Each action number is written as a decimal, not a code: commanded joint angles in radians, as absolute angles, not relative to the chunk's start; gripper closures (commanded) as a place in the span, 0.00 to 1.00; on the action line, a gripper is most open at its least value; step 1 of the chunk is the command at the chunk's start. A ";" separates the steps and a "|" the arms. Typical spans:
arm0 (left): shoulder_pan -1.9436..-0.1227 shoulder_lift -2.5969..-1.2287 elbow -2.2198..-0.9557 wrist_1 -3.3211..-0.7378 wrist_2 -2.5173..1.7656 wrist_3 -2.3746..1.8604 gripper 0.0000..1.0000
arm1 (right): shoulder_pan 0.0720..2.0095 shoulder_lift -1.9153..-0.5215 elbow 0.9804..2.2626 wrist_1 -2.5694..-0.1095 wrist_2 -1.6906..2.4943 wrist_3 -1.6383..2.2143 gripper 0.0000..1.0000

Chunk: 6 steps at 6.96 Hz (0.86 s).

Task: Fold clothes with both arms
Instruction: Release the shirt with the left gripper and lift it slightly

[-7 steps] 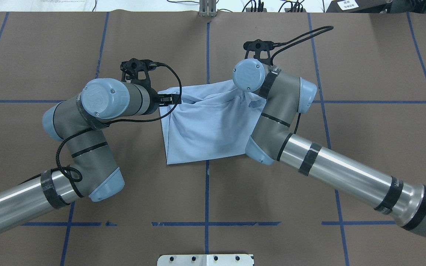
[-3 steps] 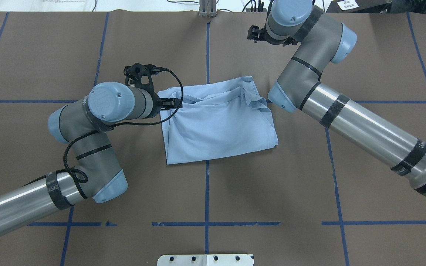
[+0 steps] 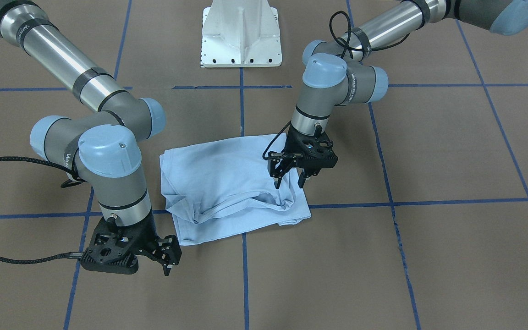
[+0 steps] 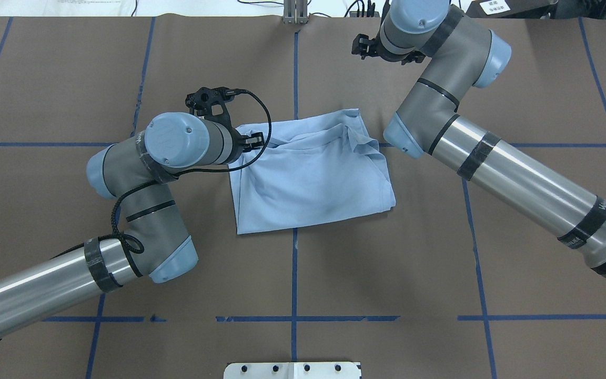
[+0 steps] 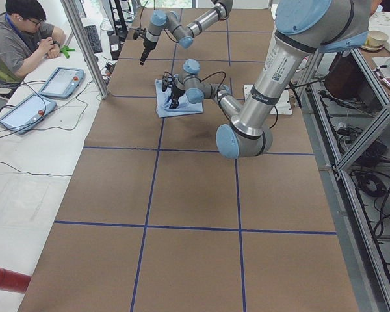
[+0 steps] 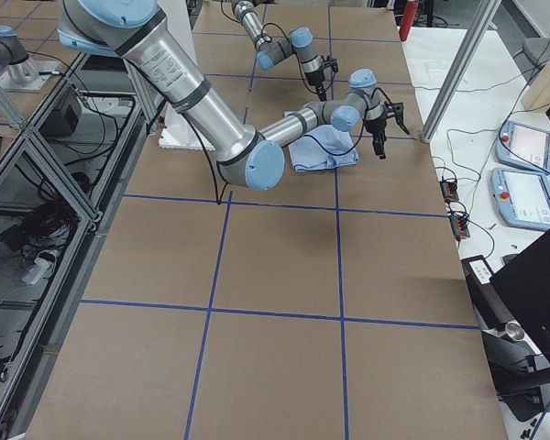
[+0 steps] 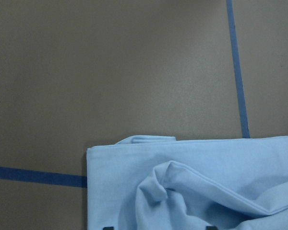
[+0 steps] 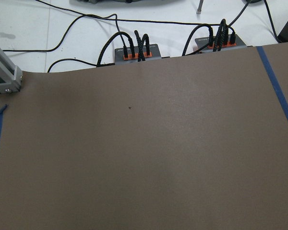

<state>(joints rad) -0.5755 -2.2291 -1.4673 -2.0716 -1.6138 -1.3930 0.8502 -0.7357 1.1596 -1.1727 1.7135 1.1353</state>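
Observation:
The light blue T-shirt (image 4: 313,179) lies folded and a little rumpled on the brown table, also in the front view (image 3: 227,183). Its chest print and neck label are hidden. My left gripper (image 4: 254,142) hangs open just above the shirt's far left corner, jaws apart, holding nothing (image 3: 288,182). The left wrist view looks down on that bunched corner (image 7: 206,191). My right gripper (image 4: 356,46) is off the shirt, raised near the table's far edge, and looks open and empty (image 3: 170,262). The right wrist view shows bare table and the cable boxes beyond it.
Blue tape lines (image 4: 293,273) grid the brown table. The white pedestal base (image 3: 241,32) stands at the robot's side. Cable boxes (image 8: 134,50) sit beyond the far edge. An operator (image 5: 26,32) sits at a side table with tablets.
My right gripper left the shirt's right side and swung up and away to the far edge. The shirt's right part stayed as it was. My left arm shifted slightly right over the corner.

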 commanded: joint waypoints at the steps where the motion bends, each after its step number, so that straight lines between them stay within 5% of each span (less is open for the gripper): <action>1: -0.574 -2.287 -1.407 -2.072 -1.614 -1.519 0.45 | 0.848 -0.741 1.160 -1.172 1.712 1.138 0.00; 6: -0.574 -2.313 -1.347 -2.072 -1.614 -1.548 0.49 | 0.844 -0.741 1.160 -1.172 1.710 1.141 0.00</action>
